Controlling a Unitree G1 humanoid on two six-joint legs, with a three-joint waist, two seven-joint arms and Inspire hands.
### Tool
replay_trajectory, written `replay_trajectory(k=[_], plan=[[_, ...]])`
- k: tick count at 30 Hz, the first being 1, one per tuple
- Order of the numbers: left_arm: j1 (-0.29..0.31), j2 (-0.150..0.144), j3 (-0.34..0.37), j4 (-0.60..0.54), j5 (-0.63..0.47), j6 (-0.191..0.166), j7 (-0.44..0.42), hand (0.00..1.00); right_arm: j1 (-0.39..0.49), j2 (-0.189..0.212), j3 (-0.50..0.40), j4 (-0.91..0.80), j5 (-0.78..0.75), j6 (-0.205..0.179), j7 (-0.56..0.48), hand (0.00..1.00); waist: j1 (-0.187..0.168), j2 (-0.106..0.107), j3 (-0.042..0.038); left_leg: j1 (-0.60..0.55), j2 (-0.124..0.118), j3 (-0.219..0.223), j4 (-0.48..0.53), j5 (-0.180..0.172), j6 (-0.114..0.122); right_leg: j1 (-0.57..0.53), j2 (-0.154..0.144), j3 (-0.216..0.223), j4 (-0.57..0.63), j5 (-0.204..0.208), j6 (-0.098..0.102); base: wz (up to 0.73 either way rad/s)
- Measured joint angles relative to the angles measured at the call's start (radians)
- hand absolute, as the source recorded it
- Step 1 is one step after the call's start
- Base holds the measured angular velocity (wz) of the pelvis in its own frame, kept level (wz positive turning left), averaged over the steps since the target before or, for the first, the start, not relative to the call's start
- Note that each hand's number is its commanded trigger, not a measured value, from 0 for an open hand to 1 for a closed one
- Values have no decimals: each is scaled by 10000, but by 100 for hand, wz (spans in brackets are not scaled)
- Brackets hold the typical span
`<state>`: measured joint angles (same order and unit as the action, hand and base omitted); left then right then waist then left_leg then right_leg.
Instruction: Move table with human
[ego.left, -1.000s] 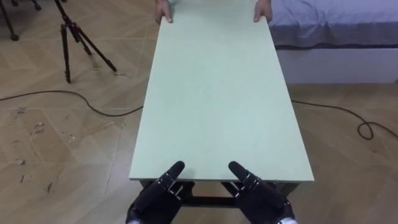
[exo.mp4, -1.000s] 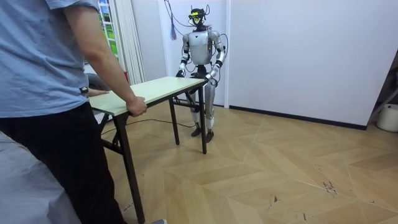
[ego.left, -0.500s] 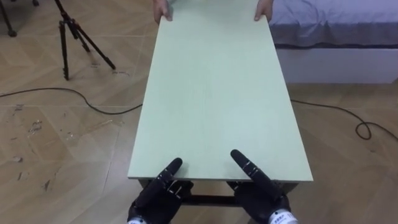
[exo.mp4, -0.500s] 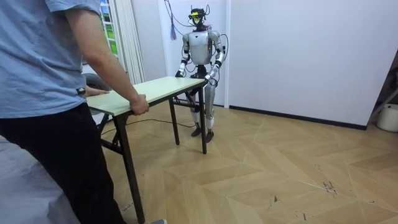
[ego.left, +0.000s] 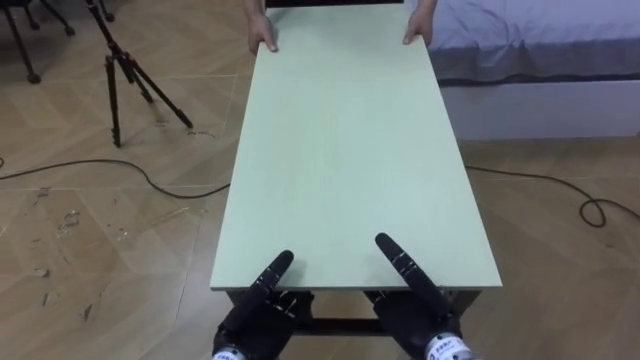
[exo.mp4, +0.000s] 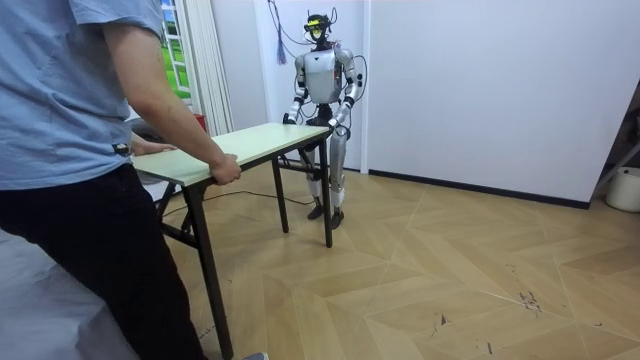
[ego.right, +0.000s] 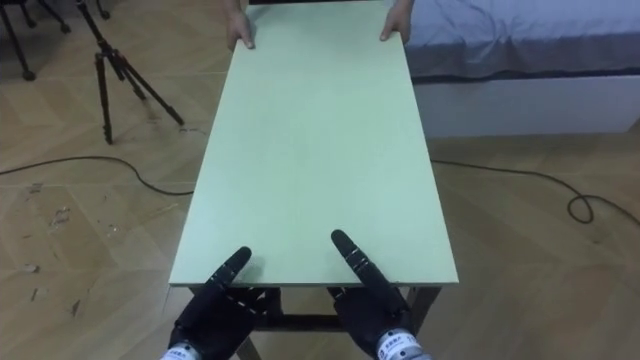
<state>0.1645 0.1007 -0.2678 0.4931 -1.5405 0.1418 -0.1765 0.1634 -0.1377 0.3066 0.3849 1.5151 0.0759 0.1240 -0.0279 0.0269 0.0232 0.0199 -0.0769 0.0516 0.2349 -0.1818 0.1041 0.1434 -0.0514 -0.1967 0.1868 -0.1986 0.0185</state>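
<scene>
A long pale green table (ego.left: 345, 150) stretches away from me. My left hand (ego.left: 262, 305) and right hand (ego.left: 415, 300) grip its near end, thumbs flat on the top and the other fingers under the edge. At the far end a person's hands (ego.left: 262, 38) hold the two corners. In the room view the person (exo.mp4: 80, 150) stands at the room view's left with a hand (exo.mp4: 225, 172) clamped on the table (exo.mp4: 250, 145) edge. I stand upright at the opposite end, by the white wall.
A black tripod (ego.left: 125, 70) stands on the wooden floor to the table's left, with a dark cable (ego.left: 90, 170) trailing past it. To the right of the far end is a bed (ego.left: 540, 50), with another cable (ego.left: 560, 185) in front of it. A white bucket (exo.mp4: 625, 188) sits far off.
My eye view has shifted a little, so the person's hands show more fully. My right thumb has stretched further onto the top. The person has eased toward the room view's left.
</scene>
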Motion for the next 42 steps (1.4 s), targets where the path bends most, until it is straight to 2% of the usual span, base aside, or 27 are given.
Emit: replay_trajectory(k=[2, 3, 4, 5, 6, 7, 11, 12, 14, 17, 19, 21, 27, 33, 38, 42], plan=[[-1, -110, 133, -17, -66, 0, 35, 58, 0, 127, -62, 0, 180, 0, -40, 0, -2, -34, 21, -3, 0, 1, -1, 0, 0, -7, 2, 14, 3, 4, -6, 0], [-1, -129, 147, -23, -149, 0, 58, 69, 0, 139, -71, 0, 191, 0, -41, 18, -2, -38, 23, -3, 0, 1, -1, 0, 0, -7, 2, 15, 3, 5, -8, 0], [-8, -152, 156, -26, -359, 4, 86, 99, 0, 140, -78, 0, 234, 1, -44, 50, -1, -39, 23, -14, 0, 3, 9, 0, 1, -12, 2, 14, 5, 7, -9, 0], [-26, -171, 162, -27, -407, 6, 102, 100, 0, 142, -89, 0, 330, 2, -45, 82, 2, -39, 22, -43, 0, 3, 16, 0, 1, -26, 2, 13, 4, 8, -10, 0], [-35, -180, 167, -26, -407, 8, 109, 100, 0, 146, -101, -1, 392, 5, -46, 88, 6, -38, 21, -77, 0, 3, 17, 0, 1, -36, 2, 15, 4, 8, -11, 0], [-44, -198, 182, -28, -407, 12, 117, 100, 0, 151, -118, -13, 535, 27, -82, 100, 36, -32, 18, -85, 1, 3, 17, 1, 3, -60, 4, 16, 3, 11, -15, 0], [-43, -302, 312, -98, -408, 57, 397, 100, 1, 157, -288, -176, 690, 44, -574, 100, 69, 11, -8, -96, 6, 8, 17, 4, 2, -86, 9, 15, 3, 15, -20, 0], [-39, -331, 342, -97, -415, 57, 468, 100, 1, 171, -365, -245, 802, -33, -586, 100, 78, 25, -16, -94, 6, 10, 17, 4, 2, -87, 9, 16, 4, 15, -20, 0], [-38, -395, 352, -103, -591, 90, 613, 100, 12, 218, -740, -416, 1224, -472, -696, 100, 70, 74, -45, -78, 16, 35, 15, 5, 1, -76, 12, 19, 1, 15, -20, 0], [-37, -433, 358, -141, -634, 128, 747, 100, 15, 248, -827, -458, 1226, -652, -1111, 100, 74, 78, -45, -82, 33, 45, 10, 13, -11, -83, 21, 19, -4, 15, -20, 0], [-37, -394, 359, -200, -578, 99, 822, 100, 11, 311, -823, -611, 1025, -727, -1582, 100, 78, -2, -65, -98, 56, 45, 12, 13, -18, -103, 41, 11, -1, 23, -34, 0], [-37, -398, 357, -261, -562, 88, 888, 100, 9, 383, -825, -586, 821, -858, -1603, 100, 92, -17, -67, -141, 67, 48, 22, 13, -20, -147, 52, 16, -2, 48, -49, 0], [-37, -395, 358, -403, -565, 92, 1096, 100, -27, 390, -826, -592, 787, -925, -1654, 100, 118, -7, -67, -193, 74, 65, 25, 13, -18, -219, 54, 23, 2, 68, -55, 0], [-36, -401, 373, -511, -609, 164, 1311, 100, -34, 388, -856, -599, 788, -926, -1655, 100, 158, 23, -97, -243, 93, 64, 22, 24, -32, -265, 75, 27, -4, 91, -74, 0], [-35, -412, 406, -639, -643, 263, 1546, 100, -25, 386, -911, -659, 767, -913, -1708, 100, 146, 83, -153, -280, 98, 59, 3, 27, -37, -299, 88, 27, -6, 108, -74, 0], [-32, -407, 405, -666, -630, 264, 1554, 100, 51, 392, -911, -769, 730, -951, -1723, 100, 141, 89, -156, -280, 98, 58, -15, 26, -37, -305, 90, 24, -7, 108, -74, 0]])
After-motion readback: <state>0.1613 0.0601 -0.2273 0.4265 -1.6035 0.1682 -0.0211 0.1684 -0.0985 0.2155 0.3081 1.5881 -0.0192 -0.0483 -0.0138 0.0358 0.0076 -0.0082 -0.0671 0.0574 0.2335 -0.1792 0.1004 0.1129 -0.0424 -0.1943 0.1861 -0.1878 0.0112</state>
